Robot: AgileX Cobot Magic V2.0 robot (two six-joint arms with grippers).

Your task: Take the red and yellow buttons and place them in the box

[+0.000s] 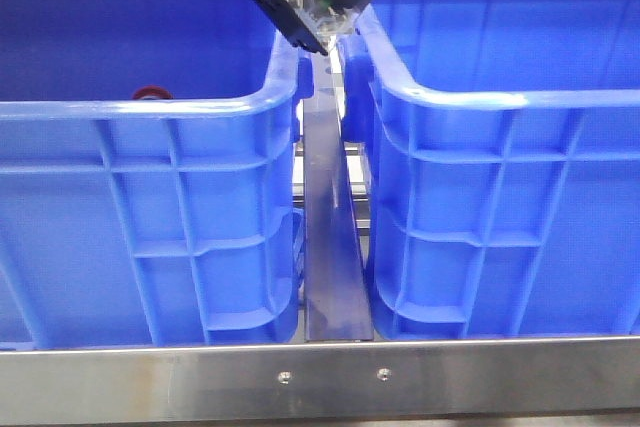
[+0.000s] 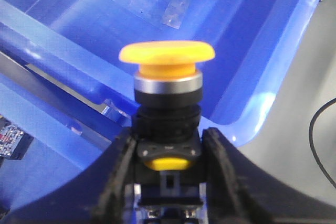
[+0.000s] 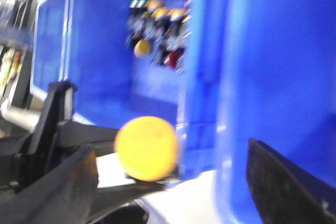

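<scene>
My left gripper [image 2: 168, 135] is shut on the black body of the yellow button [image 2: 167, 61], whose orange-yellow domed cap points away from the wrist. It hangs over the rounded corner of a blue box [image 2: 247, 77]. In the right wrist view the same yellow cap [image 3: 147, 148] shows face-on between the spread fingers of my right gripper [image 3: 170, 153], which is open and holds nothing. A dark red cap [image 3: 172, 59] lies in a heap of buttons [image 3: 157, 24] deep in the box. In the front view a red rim [image 1: 152, 93] peeks over the left box's front wall.
Two tall blue boxes [image 1: 150, 207] [image 1: 510, 207] stand side by side with a narrow metal strip [image 1: 333, 247] in the gap. A black gripper body [image 1: 310, 2] hangs above that gap. A metal rail [image 1: 320, 377] runs along the front edge.
</scene>
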